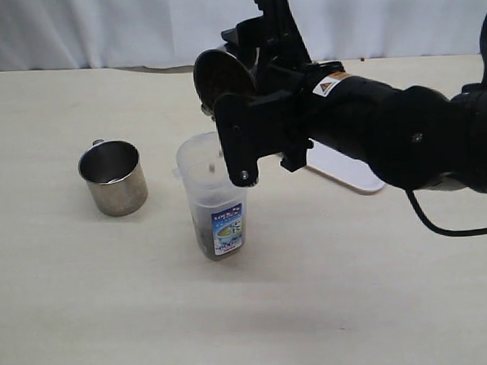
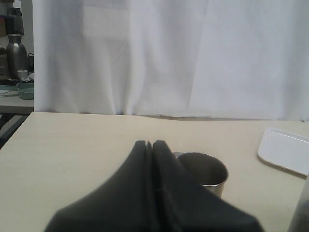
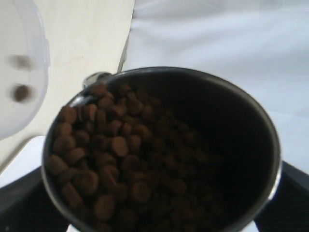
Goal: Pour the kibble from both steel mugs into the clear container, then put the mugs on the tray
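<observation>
The kibble (image 3: 111, 154), small round reddish-brown dry pellets, fills the lower side of the tilted steel mug (image 1: 222, 77), a short cylindrical shiny stainless-steel vessel. The mug is held in the air with its mouth turned toward the camera and downward. In the right wrist view, two blurred pellets are in the air over the mouth of the clear container (image 1: 216, 200). This tall translucent plastic jar has a wider rim and a blue-green-white label near its base. It stands upright on the pale beige table (image 1: 70, 306), directly below the tilted steel mug. A dark layer of pellets lies at its bottom.

The right gripper (image 1: 242, 84) has its black fingers clamped on the tilted steel mug, one on either side of its body. The right arm reaches in from the right of the exterior view.

The standing steel mug (image 1: 112, 177), a second shiny stainless-steel cylinder with a looped side handle, rests upright on the table. It stands left of the clear container and apart from it.

The tray (image 1: 349, 169), flat, white, rectangular and plastic with a low raised rim, lies on the table behind the right arm, which partly hides it.

The left gripper (image 2: 152, 145) has its fingers pressed together with nothing between them. In its wrist view, the standing steel mug sits just beyond the fingertips.

A white curtain (image 1: 96, 27) hangs behind the table.
</observation>
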Action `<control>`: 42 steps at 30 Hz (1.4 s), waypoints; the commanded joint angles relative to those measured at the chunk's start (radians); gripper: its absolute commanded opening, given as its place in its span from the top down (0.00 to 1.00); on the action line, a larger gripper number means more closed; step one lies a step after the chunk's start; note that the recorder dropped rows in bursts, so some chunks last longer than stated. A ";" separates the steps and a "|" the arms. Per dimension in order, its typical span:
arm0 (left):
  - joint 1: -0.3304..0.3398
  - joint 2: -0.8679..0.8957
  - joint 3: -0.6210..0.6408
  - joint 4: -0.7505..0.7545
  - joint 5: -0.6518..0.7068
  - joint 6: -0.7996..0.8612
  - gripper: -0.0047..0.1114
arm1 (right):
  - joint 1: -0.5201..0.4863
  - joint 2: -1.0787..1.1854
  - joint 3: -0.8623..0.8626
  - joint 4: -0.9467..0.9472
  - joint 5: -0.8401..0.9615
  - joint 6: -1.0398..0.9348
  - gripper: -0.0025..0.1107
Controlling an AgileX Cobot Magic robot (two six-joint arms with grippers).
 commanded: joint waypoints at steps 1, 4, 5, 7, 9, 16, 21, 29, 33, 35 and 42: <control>0.000 -0.003 0.003 -0.006 -0.012 -0.002 0.96 | 0.003 -0.006 -0.011 -0.019 -0.044 -0.004 0.93; 0.000 -0.003 0.003 -0.006 -0.012 -0.002 0.96 | 0.003 -0.006 -0.011 -0.033 -0.046 -0.004 0.93; 0.000 -0.003 0.003 -0.006 -0.012 -0.002 0.96 | 0.003 -0.006 -0.011 -0.043 -0.046 -0.004 0.93; 0.000 -0.003 0.003 -0.006 -0.012 -0.002 0.96 | 0.003 -0.006 -0.011 -0.058 -0.046 -0.004 0.93; 0.000 -0.003 0.003 -0.006 -0.012 -0.002 0.96 | 0.003 -0.006 -0.011 -0.065 -0.046 -0.004 0.93; 0.000 -0.003 0.003 -0.006 -0.012 -0.002 0.96 | 0.003 -0.006 -0.011 -0.088 -0.046 -0.004 0.93; 0.000 -0.003 0.003 -0.006 -0.012 -0.002 0.96 | 0.003 -0.006 -0.011 -0.097 -0.046 -0.004 0.93; 0.000 -0.003 0.003 -0.006 -0.012 -0.002 0.96 | 0.003 -0.006 -0.011 -0.123 -0.048 -0.004 0.93; 0.000 -0.003 0.003 -0.006 -0.012 -0.002 0.96 | 0.003 -0.006 -0.011 -0.161 -0.069 -0.004 0.93; 0.000 -0.003 0.003 -0.006 -0.012 -0.002 0.96 | 0.003 -0.006 -0.011 -0.175 -0.069 -0.004 0.93; 0.000 -0.003 0.003 -0.006 -0.012 -0.002 0.96 | 0.003 -0.006 -0.011 -0.175 -0.077 -0.004 0.93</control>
